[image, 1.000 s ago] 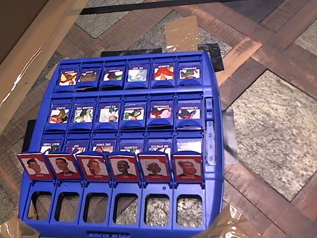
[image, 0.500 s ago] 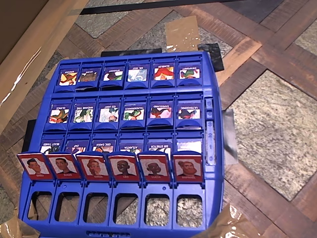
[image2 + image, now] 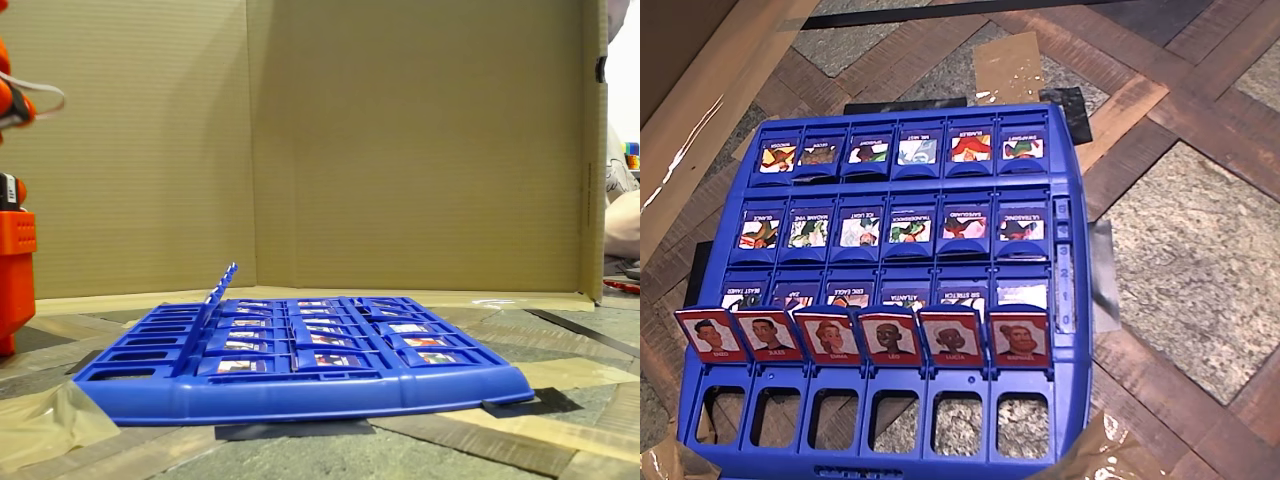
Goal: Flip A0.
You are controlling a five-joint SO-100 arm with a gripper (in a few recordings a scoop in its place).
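Patchwork wood-and-stone surface [image 3: 1200, 250] lay under a blue game board [image 3: 1075, 300], with a cardboard wall [image 3: 400, 140] behind it. In the fixed view an orange arm [image 3: 15, 250] stood at the left edge, well apart from the board; whether its hand was apart or together could not be told. In the overhead view A0 [image 3: 708, 337] stood upright at the left end of the front row, portrait showing. Just right of it came the JULES tile [image 3: 766, 336], then four more red tiles. The blue tiles [image 3: 900, 230] behind lay flat.

Red tiles [image 3: 860, 336] bear small captions, one seemingly LEO [image 3: 892, 356].
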